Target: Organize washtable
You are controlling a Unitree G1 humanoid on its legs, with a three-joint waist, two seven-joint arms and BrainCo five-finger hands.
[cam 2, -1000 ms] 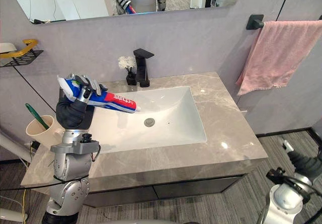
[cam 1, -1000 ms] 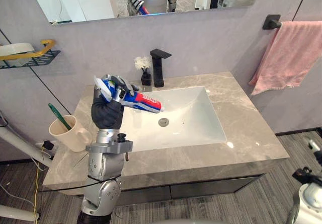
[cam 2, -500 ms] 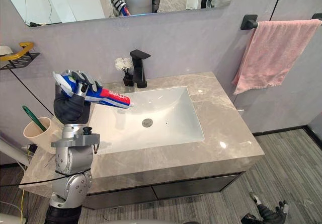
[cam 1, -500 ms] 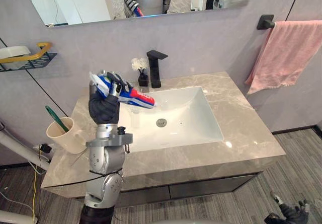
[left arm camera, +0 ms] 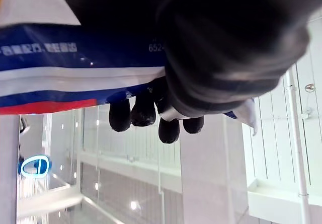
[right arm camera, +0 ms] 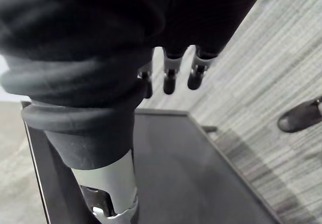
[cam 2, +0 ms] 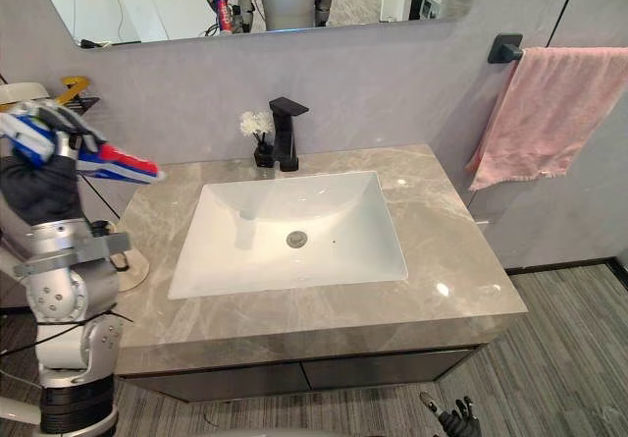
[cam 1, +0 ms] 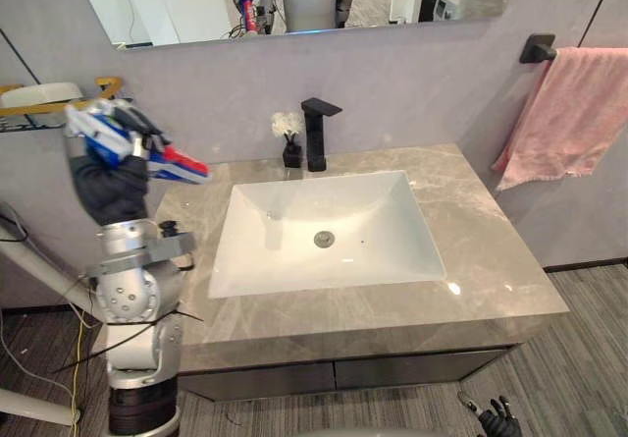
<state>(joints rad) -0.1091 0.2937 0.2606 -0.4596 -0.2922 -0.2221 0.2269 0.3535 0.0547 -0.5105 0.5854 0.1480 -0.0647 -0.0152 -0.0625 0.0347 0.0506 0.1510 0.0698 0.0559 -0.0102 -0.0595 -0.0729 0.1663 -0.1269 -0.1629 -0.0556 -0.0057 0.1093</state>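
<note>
Now the fingers (left arm camera: 143,110) of the left hand (cam 1: 110,184) are curled tightly around the toothpaste tube (cam 1: 175,164), and their dark tips come under its blue and white side. Half a second ago these fingers held the tube over the left part of the sink (cam 1: 235,260). At this moment the basin lies below them and well off to their right, and the wall shelf (cam 1: 39,111) is just behind them at about the same height. The camera has also turned, but the hand has really shifted against the basin. I judge that the tube is being carried away from the sink toward a storing place on the left, and it is not yet set down. The left wrist view gives the grasp from very close, which the eye views partly hide. The eye views give the shelf and the sink around the fingers. The right hand (right arm camera: 170,80) hangs low toward the floor (right arm camera: 261,68), with its fingers loose and empty.
</note>
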